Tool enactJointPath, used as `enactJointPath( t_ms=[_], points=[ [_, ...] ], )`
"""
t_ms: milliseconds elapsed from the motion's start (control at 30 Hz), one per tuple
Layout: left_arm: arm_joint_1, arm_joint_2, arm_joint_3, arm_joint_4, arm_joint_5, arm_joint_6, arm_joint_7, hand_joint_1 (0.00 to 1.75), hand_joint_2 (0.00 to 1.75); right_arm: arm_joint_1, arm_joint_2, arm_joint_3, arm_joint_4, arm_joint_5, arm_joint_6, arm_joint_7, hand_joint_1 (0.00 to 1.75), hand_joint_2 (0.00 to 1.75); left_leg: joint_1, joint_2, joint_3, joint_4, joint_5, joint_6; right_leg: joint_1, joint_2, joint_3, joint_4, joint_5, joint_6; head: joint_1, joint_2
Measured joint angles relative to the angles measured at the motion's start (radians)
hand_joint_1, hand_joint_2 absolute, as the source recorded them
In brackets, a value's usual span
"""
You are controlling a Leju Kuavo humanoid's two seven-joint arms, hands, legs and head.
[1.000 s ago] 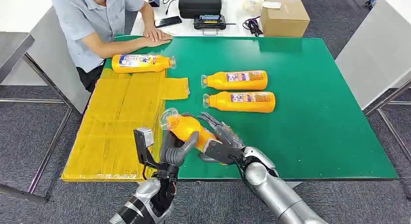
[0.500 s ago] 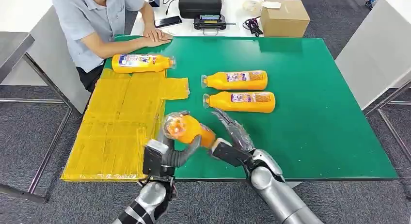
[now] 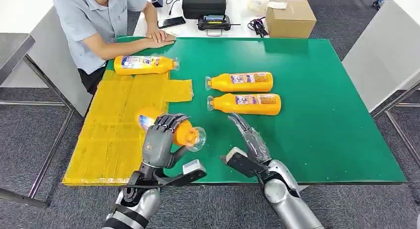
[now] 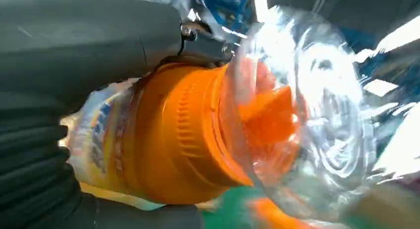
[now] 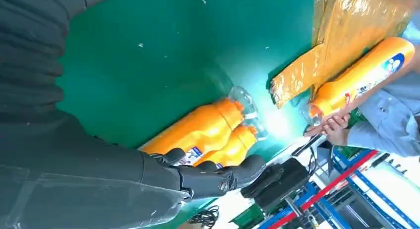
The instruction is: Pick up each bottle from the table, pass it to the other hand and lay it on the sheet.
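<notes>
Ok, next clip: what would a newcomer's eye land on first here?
The orange bottle gripped in the left hand above the near edge of the yellow sheet. Then the right hand, fingers spread and holding nothing, and two more bottles lying side by side on the green table.

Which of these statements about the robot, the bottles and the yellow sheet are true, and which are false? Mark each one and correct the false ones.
1. The left hand holds an orange bottle. True.
2. The right hand also grips that bottle. False: it is open, fingers apart, clear of the bottle.
3. Two bottles lie side by side on the green table, one nearer the person and one nearer the robot. True.
4. No bottle lies by the yellow sheet. False: one bottle lies at its far edge, near the seated person.
5. The held bottle has a clear cap. True.
</notes>
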Motion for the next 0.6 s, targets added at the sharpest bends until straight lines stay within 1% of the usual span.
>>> enactJointPath(
  t_ms=[133,233,367,500,600],
  points=[
    [-0.036,0.055,0.000,0.065,-0.155,-0.031,0.183,1.75,1.75,0.021,0.003,-0.033,-0.016,0.000,0.007,-0.006,0.00,1.75,0.000,-0.001,0.000,0.000,0.000,0.000,0.000,0.000,0.000,0.000,0.000,0.000,0.000,0.000],
    [-0.081,0.086,-0.003,0.145,-0.205,-0.090,0.268,1.75,1.75,0.026,0.005,-0.058,-0.020,-0.002,0.018,-0.015,0.00,1.75,0.000,0.000,0.000,0.000,0.001,0.000,0.000,0.000,0.000,0.000,0.000,0.000,0.000,0.000],
    [-0.125,0.112,-0.006,0.227,-0.216,-0.111,0.305,1.75,1.75,0.027,0.008,-0.081,-0.020,-0.003,0.027,-0.019,0.00,1.75,0.000,-0.001,0.000,0.000,0.001,0.000,0.000,0.000,0.000,0.000,0.000,0.000,0.000,0.000],
    [-0.179,0.138,-0.044,0.310,-0.224,-0.185,0.381,1.75,1.75,0.026,0.015,-0.092,-0.020,-0.006,0.043,-0.021,0.00,1.75,0.000,-0.001,0.000,0.000,0.001,0.000,0.000,0.000,0.000,0.000,0.000,0.000,0.000,0.000],
    [-0.223,0.149,-0.065,0.371,-0.224,-0.224,0.398,1.75,1.75,0.024,0.023,-0.100,-0.016,-0.011,0.052,-0.026,0.00,1.75,0.000,-0.001,0.000,0.000,0.001,0.000,0.000,0.000,0.000,0.000,0.000,0.000,0.000,0.000]
  ],
)
